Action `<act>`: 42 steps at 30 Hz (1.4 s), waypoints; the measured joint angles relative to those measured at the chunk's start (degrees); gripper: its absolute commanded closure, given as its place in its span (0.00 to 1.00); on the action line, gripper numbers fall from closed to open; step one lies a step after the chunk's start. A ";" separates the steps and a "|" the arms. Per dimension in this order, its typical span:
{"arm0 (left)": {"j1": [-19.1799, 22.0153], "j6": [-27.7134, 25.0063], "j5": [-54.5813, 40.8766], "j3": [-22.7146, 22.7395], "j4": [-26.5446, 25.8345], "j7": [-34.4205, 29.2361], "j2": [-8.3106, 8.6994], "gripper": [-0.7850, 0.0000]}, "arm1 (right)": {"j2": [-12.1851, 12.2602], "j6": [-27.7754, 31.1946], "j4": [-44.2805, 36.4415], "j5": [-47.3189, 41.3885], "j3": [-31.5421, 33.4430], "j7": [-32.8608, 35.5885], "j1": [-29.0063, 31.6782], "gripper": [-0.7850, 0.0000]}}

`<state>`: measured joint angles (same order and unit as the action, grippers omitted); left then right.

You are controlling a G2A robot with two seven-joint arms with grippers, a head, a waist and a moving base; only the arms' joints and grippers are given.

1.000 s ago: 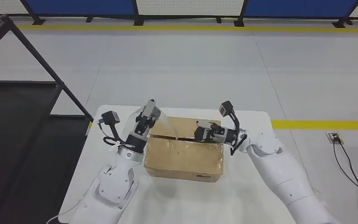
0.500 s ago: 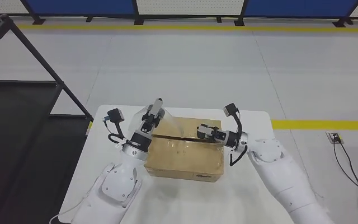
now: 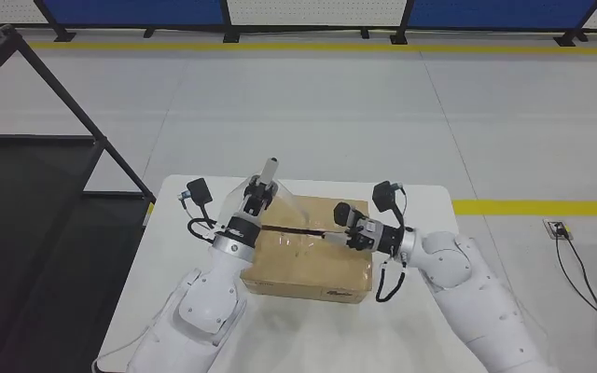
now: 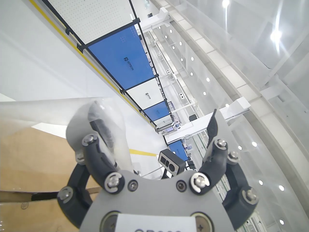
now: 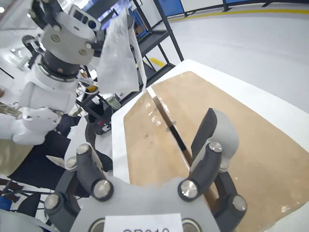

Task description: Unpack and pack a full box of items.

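Cardboard box (image 3: 308, 266) from the top view sits on the white table (image 3: 308, 338), left gripper (image 3: 264, 182) raised at its far edge, right gripper (image 3: 336, 224) over the seam (image 3: 298, 231). Left wrist view: jaws spread, clear film (image 4: 48, 112) clinging to one finger (image 4: 101, 126). Right wrist view: jaws parted above the box

A white table (image 3: 308, 340) stands beside a black rack (image 3: 47, 261).

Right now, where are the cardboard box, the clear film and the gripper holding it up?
cardboard box (image 3: 300, 263): top view, its top face.
clear film (image 5: 118, 59): right wrist view, middle of the raised sheet.
left gripper (image 4: 154, 112): left wrist view, midway between its fingertips.
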<state>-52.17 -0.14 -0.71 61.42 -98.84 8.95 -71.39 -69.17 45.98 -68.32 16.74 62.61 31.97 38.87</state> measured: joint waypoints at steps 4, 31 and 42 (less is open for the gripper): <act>-0.89 1.30 0.79 -0.41 -1.17 -0.19 -0.35 0.00 | 0.32 -1.09 -5.99 12.16 0.98 -7.77 2.87 0.00; 0.72 6.62 -0.99 -1.28 -0.67 -0.92 -3.67 0.00 | -0.03 -14.74 -19.41 49.85 0.68 -38.22 13.21 0.82; 0.45 7.01 -0.29 -0.05 -0.37 -1.39 -4.51 0.00 | -0.10 -14.24 -19.39 47.87 2.15 -38.03 13.40 1.00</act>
<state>-51.72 6.86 -1.00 61.37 -99.22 7.56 -75.90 -69.28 31.73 -87.71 64.61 64.76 -6.06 52.27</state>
